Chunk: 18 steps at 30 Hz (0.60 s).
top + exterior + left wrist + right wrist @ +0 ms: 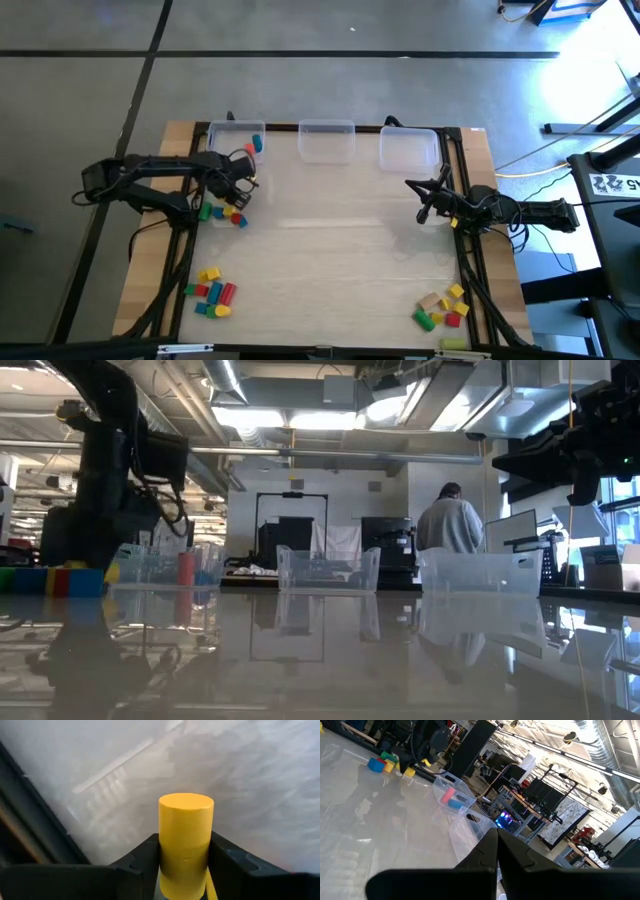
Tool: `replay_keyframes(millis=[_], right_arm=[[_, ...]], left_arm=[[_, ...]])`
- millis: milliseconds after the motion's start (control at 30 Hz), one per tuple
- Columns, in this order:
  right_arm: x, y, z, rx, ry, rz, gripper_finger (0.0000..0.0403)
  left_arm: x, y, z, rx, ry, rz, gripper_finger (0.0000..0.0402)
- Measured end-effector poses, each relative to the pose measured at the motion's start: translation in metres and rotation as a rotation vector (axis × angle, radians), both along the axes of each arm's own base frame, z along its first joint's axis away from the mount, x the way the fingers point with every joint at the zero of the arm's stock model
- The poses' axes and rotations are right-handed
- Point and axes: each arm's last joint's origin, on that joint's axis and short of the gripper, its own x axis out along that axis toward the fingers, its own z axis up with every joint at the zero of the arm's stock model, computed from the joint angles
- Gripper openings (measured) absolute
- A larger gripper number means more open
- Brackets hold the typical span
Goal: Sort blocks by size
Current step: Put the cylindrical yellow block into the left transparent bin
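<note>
One yellow cylinder block (185, 845) stands upright between my left end effector's (185, 870) fingers, pinched at its lower half, at the left side of the surface (330, 250) beside a small cluster of blocks (225, 212). I judge it light, rigid and smooth, so a squeeze across the curved wall low down should hold. My right end effector (496, 851) waits pressed together near the right edge, empty.
</note>
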Motion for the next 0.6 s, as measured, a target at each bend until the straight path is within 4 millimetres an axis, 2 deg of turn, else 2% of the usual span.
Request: replay_keyframes(millis=[233,600], right_arm=[[0.0,0.0,0.0,0.0,0.0,0.0,0.0012],[0.0,0.0,0.0,0.0,-0.001,0.0,0.0012]], left_arm=[[0.014,0.009,0.032,0.073,-0.017,-0.047,0.0131],[0.029,0.035,0.078,0.275,-0.081,-0.101,0.0135]])
